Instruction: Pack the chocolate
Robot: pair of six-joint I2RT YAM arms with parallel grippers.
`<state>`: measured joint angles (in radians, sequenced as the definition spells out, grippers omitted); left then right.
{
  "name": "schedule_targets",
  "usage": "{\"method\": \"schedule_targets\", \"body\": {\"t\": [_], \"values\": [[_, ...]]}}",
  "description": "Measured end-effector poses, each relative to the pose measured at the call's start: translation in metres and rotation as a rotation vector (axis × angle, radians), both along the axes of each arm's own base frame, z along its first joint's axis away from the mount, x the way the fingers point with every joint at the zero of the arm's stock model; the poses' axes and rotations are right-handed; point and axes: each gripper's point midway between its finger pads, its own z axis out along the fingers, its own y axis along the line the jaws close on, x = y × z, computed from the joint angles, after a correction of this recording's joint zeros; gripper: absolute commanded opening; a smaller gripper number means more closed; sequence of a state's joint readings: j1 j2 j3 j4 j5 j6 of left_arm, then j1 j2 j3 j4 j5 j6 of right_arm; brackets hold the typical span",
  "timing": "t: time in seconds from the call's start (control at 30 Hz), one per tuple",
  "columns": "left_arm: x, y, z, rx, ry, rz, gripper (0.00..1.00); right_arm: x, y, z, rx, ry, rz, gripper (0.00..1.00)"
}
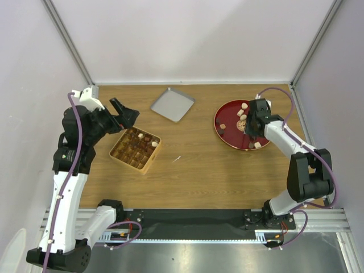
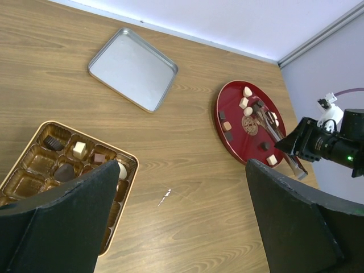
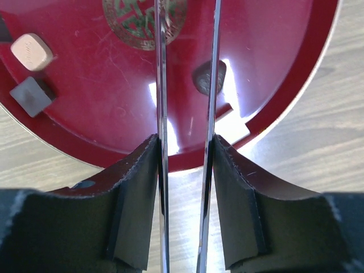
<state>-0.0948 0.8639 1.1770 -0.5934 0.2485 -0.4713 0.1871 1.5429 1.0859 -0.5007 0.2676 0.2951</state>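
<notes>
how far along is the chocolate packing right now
Done: several chocolates sit in the box, though it is far from full. In hand: the right tool grips tongs over the red plate; the left tool is open near the box. Left: roughly ten pieces lie on the plate, unpacked.

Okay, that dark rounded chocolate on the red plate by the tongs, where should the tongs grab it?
Pinch the dark chocolate across its rounded sides, low down, coming from above with the tongs that the right end effector holds. In the wrist view one blade crosses it, so shifting sideways until both blades straddle it is probably best.
</notes>
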Motion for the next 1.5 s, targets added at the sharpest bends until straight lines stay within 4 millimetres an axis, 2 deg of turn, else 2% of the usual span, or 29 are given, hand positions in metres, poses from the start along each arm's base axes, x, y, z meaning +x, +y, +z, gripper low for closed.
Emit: {"method": "schedule_targets", "body": {"t": [0.27,0.5,0.87,0.97,1.13,1.3,1.5], "values": [[0.001,0.0,0.001,-0.001,-0.007,0.0,1.0,0.013,0.006,0.0,0.046,-0.037,0.016,0.48],[0.002,0.0,0.0,0.0,-0.002,0.001,1.0,0.016,0.007,0.001,0.05,-0.048,0.017,0.48],[0.002,0.0,0.0,0.002,-0.001,0.002,1.0,0.022,0.004,-0.018,0.04,-0.002,0.005,0.49],[0.002,0.0,0.0,0.002,-0.001,0.002,1.0,0.025,0.004,-0.018,0.042,-0.005,0.005,0.43],[0.002,0.0,0.0,0.002,-0.001,0.002,1.0,0.028,0.006,-0.015,0.05,-0.016,0.009,0.37],[0.002,0.0,0.001,0.001,-0.003,0.002,1.0,0.025,0.007,-0.011,0.057,-0.016,0.015,0.36],[0.001,0.0,0.003,0.001,-0.008,0.002,1.0,0.013,0.008,0.016,0.081,-0.051,0.025,0.36]]}}
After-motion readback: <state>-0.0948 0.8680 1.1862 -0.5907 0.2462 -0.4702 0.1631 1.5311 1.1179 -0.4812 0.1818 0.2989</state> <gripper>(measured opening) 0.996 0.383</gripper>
